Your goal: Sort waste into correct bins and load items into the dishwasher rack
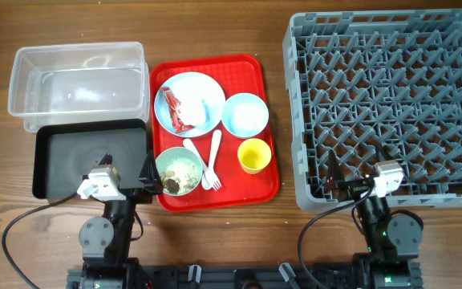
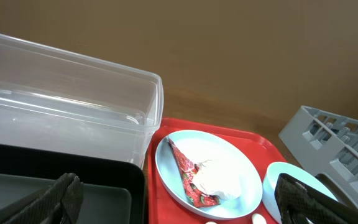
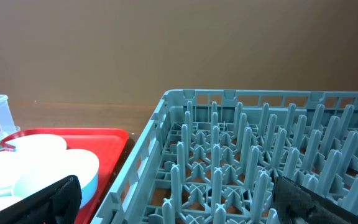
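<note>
A red tray (image 1: 259, 186) holds a pale-blue plate (image 1: 203, 90) with a red-and-white wrapper and white wad (image 1: 180, 110), also in the left wrist view (image 2: 204, 177). On it too are an empty pale bowl (image 1: 245, 115), a bowl with beige-brown scraps (image 1: 180, 171), a yellow cup (image 1: 254, 155), and a white fork (image 1: 213, 160) and spoon (image 1: 194, 156). The clear tub (image 1: 79, 84) and black tray (image 1: 87, 156) lie left. The grey rack (image 1: 391, 104) is right. My left gripper (image 1: 144, 178) is open at the black tray's front corner. My right gripper (image 1: 339, 183) is open over the rack's front edge.
The wooden table shows between the red tray and the rack (image 1: 283, 120). Black cables loop from both grippers toward the front edge (image 1: 22, 221).
</note>
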Controlling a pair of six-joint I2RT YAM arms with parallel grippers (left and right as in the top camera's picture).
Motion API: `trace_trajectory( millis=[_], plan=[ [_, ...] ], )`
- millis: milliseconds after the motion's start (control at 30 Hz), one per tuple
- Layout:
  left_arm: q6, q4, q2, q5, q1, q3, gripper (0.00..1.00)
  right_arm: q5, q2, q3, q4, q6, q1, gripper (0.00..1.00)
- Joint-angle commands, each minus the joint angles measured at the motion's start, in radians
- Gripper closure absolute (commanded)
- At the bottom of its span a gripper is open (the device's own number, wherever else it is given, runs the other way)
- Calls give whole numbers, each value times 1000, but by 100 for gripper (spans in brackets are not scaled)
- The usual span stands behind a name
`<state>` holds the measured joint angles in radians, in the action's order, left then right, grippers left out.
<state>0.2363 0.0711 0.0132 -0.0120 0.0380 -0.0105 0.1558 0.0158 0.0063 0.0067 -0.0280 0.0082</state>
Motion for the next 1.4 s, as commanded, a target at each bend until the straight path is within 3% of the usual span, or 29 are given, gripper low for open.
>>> trace_trajectory(
  millis=[0,1000,1133,1267,1367],
  plan=[
    [-20,2,-5,10,-3,5,0,-6,-2,0,3,2,5,0],
    [-20,0,-5,14,-3,5,0,-7,-2,0,8,3,5,0],
    [-20,0,2,13,-3,5,0,-16,-2,6,-1,-74,5,0],
    [-19,55,72,13,-3,-62,0,-105,45,104,-92,-131,5,0],
    [-19,127,204,13,-3,-165,0,-115,176,227,-162,-129,5,0]
  ],
)
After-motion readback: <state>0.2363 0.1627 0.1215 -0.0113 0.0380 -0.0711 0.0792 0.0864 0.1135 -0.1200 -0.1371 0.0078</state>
